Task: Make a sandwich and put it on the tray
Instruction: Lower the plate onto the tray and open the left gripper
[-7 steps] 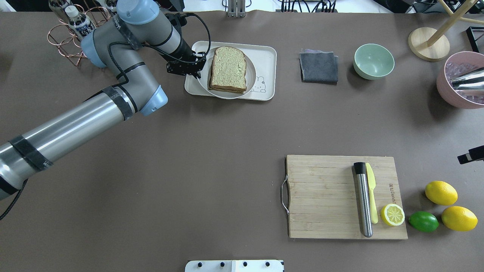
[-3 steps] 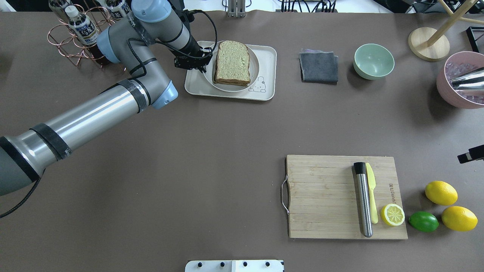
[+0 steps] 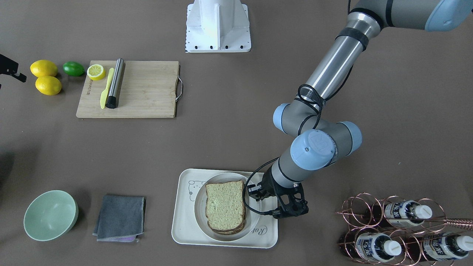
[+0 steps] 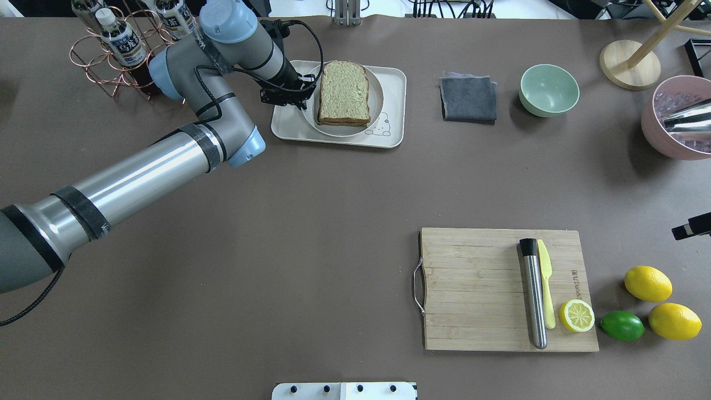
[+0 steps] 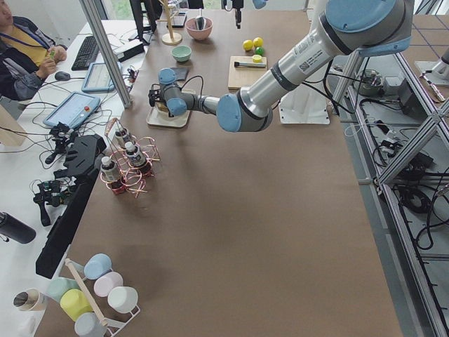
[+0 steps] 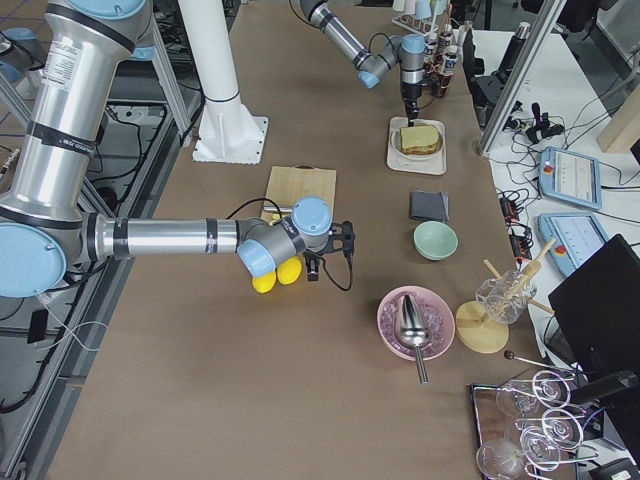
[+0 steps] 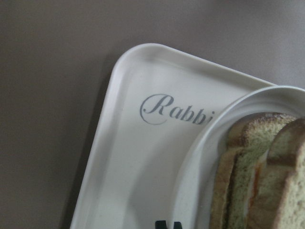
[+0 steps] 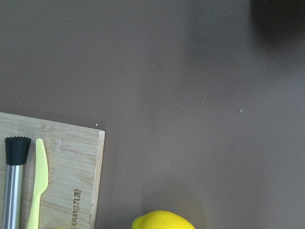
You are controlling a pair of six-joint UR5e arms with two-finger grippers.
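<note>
The sandwich (image 4: 344,91) lies flat on a round plate (image 4: 340,131) on the tray (image 4: 393,83) at the table's far left. Its long axis runs near to far, slightly skewed, with the rounded end seemingly toward the far edge. The left gripper (image 4: 301,101) sits at the plate's left rim, tips close together, though I cannot tell if they pinch it. The right gripper (image 6: 311,255) hangs by the lemons (image 4: 648,283) on the right, finger state unclear.

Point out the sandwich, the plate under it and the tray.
sandwich (image 4: 344,91), overhead exterior view, middle of the top bread slice.
plate (image 4: 340,130), overhead exterior view, bare rim just below the sandwich.
tray (image 4: 286,126), overhead exterior view, bare floor at its lower left corner.
</note>
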